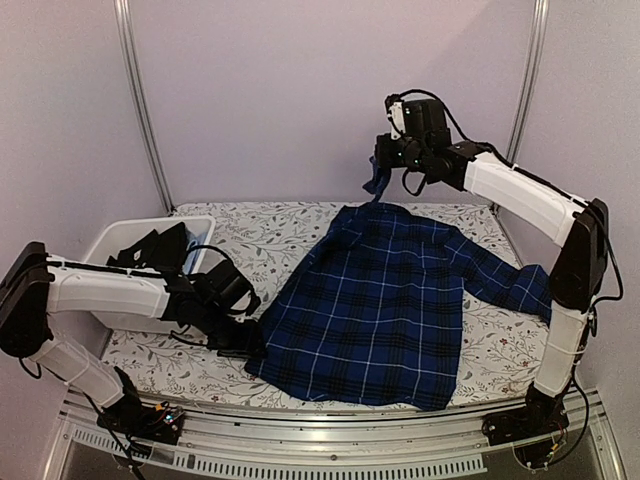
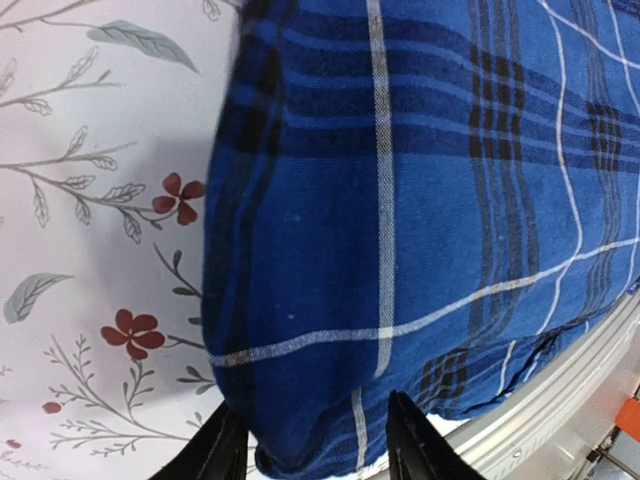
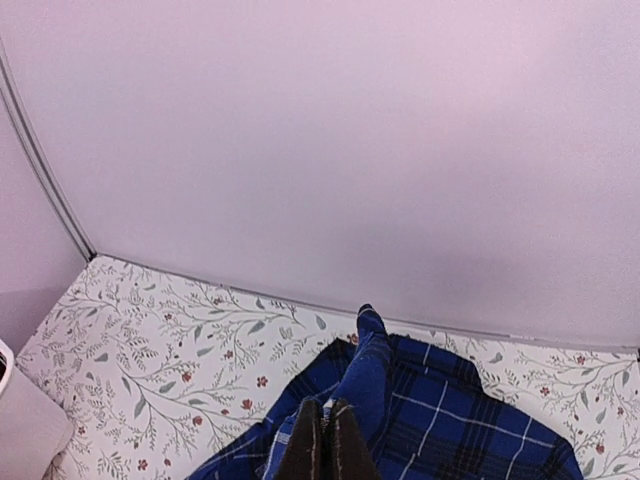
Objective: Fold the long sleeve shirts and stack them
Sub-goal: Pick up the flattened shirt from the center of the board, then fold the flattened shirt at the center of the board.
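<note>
The main risk sits with the right hand (image 1: pixel 384 172). It is raised above the far edge of the table (image 1: pixel 250 235), clenched on only a thin strip of the shirt (image 1: pixel 380 300). In the right wrist view the two fingers (image 3: pixel 312 445) press tight together with a narrow blue band running out from between them. So small a bite could slip free if the arm pulls further or jerks, and the raised part would then drop in a heap.

The left hand (image 1: pixel 243 340) is low at the shirt's near-left corner, close to the near edge of the table. Its fingers (image 2: pixel 225 450) flank the hem with cloth bulging between them, but I cannot tell whether they actually clamp it. If they do not, a pull from the far side would drag the whole garment across the table instead of stretching it flat. One sleeve trails toward the right edge and could hang off or fold under.

The shirt is navy plaid with thin white and light-blue lines. It lies across the middle and right of the table, mostly flat, and rises to a peak at the far edge. A white bin (image 1: pixel 120 235) at the left edge holds dark cloth (image 1: pixel 160 250).
</note>
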### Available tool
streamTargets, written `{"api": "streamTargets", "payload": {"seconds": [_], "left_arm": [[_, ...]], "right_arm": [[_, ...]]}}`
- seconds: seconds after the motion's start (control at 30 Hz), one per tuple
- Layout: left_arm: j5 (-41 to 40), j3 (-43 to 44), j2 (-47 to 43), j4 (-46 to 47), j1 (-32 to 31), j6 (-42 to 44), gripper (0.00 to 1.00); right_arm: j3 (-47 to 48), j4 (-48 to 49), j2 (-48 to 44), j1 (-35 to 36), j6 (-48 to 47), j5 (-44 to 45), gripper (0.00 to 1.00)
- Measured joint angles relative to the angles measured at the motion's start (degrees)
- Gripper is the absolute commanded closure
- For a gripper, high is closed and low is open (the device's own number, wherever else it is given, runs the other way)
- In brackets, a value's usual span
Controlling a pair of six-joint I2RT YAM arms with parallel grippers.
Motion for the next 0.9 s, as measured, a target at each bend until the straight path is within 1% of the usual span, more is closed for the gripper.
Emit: {"api": "streamTargets", "payload": {"seconds": [0.2, 0.43, 0.5, 0.53, 0.63, 0.73, 0.9], "left_arm": [[-2.40, 0.00, -2.47, -0.09, 0.44, -1.44, 0.57], [-3.93, -0.66, -4.72, 2.34, 0.90, -3.76, 0.58], [-3.21, -1.03, -4.72, 3.87, 0.90, -3.96, 0.63], [-2.71, -1.20, -4.72, 4.55, 0.90, -4.04, 0.66], [-1.62, -1.18, -4.61, 5.66, 0.52, -3.96, 0.89], [-1.36, -0.42, -3.96, 5.70, -0.33, -4.11, 1.00], [-1.75, 6.67, -1.68, 2.32, -2.73, -3.13, 1.00]], "right_arm": [[5.38, 5.92, 0.11, 0.00, -5.57, -0.17, 1.00], [5.77, 8.15, 0.13, -0.04, -10.03, 0.13, 1.00], [6.27, 8.15, 0.22, -0.15, -10.86, 0.28, 1.00], [6.60, 8.22, 0.28, -0.24, -11.26, 0.33, 1.00], [7.89, 8.33, 0.35, -0.66, -12.28, 0.57, 1.00], [9.18, 8.50, 0.37, -1.05, -13.20, 0.81, 1.00], [10.29, 8.92, 0.52, -1.66, -14.93, 1.38, 1.00]]}}
